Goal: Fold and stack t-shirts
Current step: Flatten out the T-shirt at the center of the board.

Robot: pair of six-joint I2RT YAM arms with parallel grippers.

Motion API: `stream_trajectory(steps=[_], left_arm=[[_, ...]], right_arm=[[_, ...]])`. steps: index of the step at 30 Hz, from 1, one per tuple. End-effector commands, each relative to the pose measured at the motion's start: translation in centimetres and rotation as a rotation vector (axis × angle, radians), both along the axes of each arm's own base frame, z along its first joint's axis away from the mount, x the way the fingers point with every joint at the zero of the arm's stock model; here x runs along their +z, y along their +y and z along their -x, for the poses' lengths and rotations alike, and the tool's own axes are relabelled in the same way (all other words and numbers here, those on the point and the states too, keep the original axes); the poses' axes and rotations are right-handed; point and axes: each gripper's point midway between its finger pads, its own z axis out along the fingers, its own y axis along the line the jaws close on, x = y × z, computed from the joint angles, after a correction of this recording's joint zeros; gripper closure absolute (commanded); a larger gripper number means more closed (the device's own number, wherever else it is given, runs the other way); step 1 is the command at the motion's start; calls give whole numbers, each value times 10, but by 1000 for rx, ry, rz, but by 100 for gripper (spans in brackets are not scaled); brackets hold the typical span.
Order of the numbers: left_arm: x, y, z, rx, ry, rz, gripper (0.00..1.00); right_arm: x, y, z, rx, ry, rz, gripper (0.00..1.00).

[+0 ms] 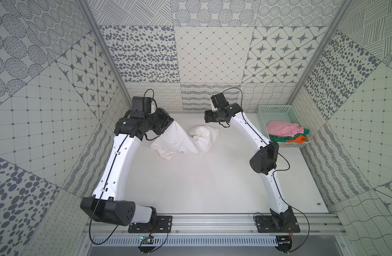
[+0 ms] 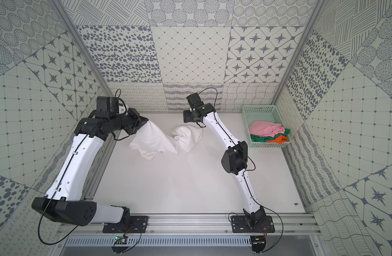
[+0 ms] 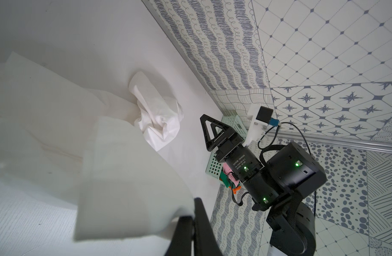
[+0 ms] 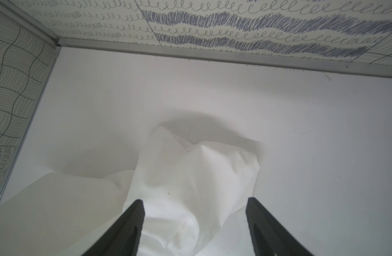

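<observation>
My right gripper (image 4: 195,204) hangs wide open and empty, the bunched end of the white t-shirt (image 1: 179,141) just below and ahead of it. My left gripper (image 1: 167,123) is clamped on the opposite end, so the shirt runs twisted between us across the bare table (image 1: 212,181). The basket (image 1: 262,110) of other t-shirts (image 1: 279,130) stands well apart by the walls

Mint perforated basket (image 1: 275,110) at two o'clock on white desk (image 1: 201,181); patterned walls (image 1: 212,55) around; brown speck (image 1: 318,203) four o'clock.
</observation>
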Motion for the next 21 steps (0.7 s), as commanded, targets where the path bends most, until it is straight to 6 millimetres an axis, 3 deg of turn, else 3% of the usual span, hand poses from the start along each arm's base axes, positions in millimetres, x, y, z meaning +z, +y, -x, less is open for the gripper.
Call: stream_trajectory(steps=[1, 8, 13, 15, 18, 19, 21], left_arm=[[17, -3, -6, -15, -71, 30, 100], [23, -4, -7, -28, -75, 26, 100], [27, -4, -5, -33, -74, 21, 100], [27, -4, -5, -35, -74, 19, 100], [28, -2, -3, -35, -72, 16, 100], [27, -2, -2, -35, -70, 15, 100], [25, 0, -2, -33, -65, 13, 100]], right_arm=[[-25, 32, 10, 82, 55, -47, 25], [-102, 44, 22, 109, 213, -23, 25], [-133, 43, 28, 104, 268, 5, 30], [-136, 42, 28, 102, 271, 14, 44], [-125, 35, 24, 83, 236, 40, 88], [-117, 33, 22, 78, 216, 47, 98], [-96, 29, 19, 76, 169, 51, 100]])
